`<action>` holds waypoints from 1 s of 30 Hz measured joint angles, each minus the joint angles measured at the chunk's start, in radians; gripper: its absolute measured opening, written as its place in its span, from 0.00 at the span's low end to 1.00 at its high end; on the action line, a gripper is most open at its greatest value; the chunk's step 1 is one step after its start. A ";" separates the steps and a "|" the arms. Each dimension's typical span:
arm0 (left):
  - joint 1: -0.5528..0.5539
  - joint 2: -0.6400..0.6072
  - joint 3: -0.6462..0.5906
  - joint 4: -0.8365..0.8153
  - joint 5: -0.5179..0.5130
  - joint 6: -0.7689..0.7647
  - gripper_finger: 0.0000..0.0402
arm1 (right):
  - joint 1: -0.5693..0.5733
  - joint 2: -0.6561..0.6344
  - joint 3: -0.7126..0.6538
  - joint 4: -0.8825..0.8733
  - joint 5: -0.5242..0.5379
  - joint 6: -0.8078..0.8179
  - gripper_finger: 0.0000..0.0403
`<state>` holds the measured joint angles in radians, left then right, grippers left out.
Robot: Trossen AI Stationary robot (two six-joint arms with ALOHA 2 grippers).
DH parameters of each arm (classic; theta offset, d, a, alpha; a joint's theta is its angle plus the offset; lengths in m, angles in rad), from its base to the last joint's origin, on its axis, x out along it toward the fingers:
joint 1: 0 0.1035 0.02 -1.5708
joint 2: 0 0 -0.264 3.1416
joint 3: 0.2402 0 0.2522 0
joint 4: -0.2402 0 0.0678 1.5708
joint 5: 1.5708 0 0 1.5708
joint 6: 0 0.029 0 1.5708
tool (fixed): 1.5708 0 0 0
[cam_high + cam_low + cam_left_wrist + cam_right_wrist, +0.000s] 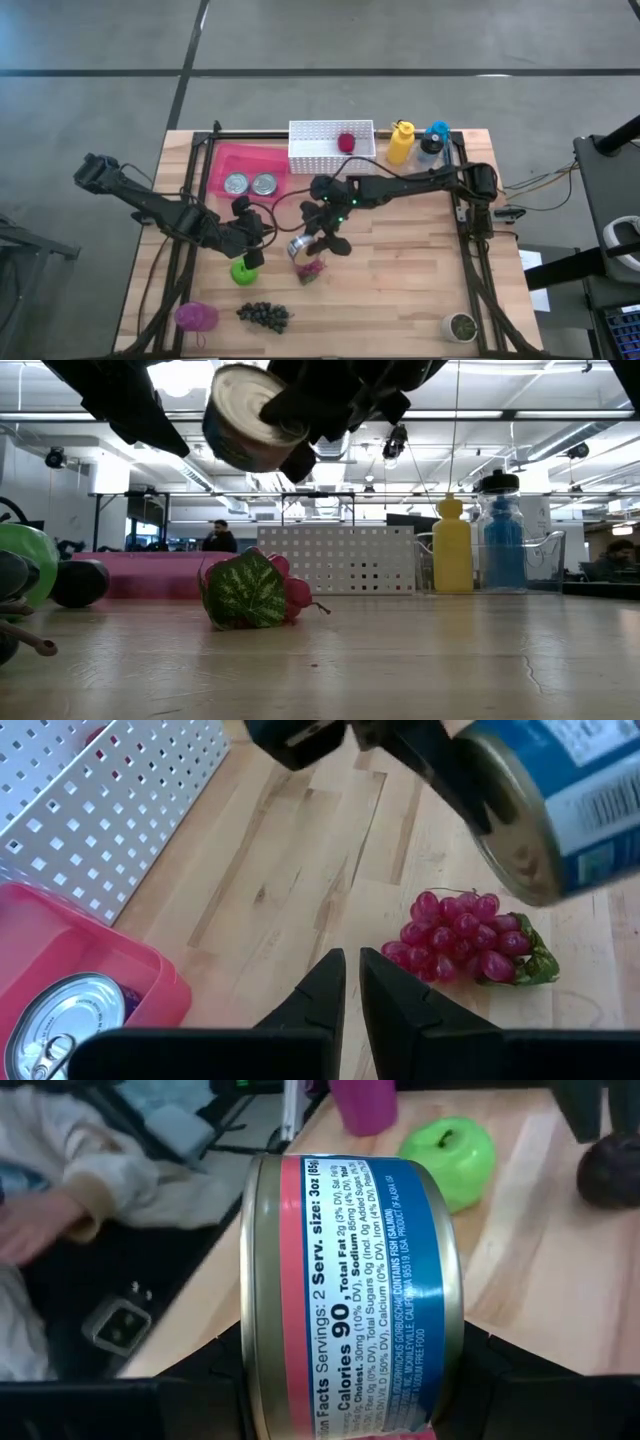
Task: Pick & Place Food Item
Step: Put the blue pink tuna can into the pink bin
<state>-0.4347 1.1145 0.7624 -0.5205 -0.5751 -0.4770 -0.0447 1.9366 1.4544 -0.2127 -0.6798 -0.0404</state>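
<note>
Between the right end effector (350,1380) fingers sits the can (350,1290).

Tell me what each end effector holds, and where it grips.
The right end effector grips the blue-and-pink labelled metal can across its flat ends, above the table. The left end effector holds nothing.

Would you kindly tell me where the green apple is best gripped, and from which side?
Grip the apple across its round middle, coming straight down from above. It appears to sit upright with the stem on top, so its widest girth is level and should give an even, centred hold.
</note>
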 joint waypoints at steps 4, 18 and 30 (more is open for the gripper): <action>0.000 0.000 0.000 0.000 0.000 0.000 0.10 | 0.015 0.000 0.000 0.013 0.109 0.043 0.45; 0.000 0.000 0.000 0.000 0.000 0.000 0.10 | 0.036 -0.002 0.000 0.097 0.193 0.063 0.45; 0.000 0.000 0.000 0.000 0.000 0.000 0.10 | 0.062 -0.008 0.000 0.096 0.186 0.072 0.45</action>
<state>-0.4347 1.1141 0.7624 -0.5205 -0.5747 -0.4767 0.0170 1.9289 1.4544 -0.1169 -0.4942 0.0319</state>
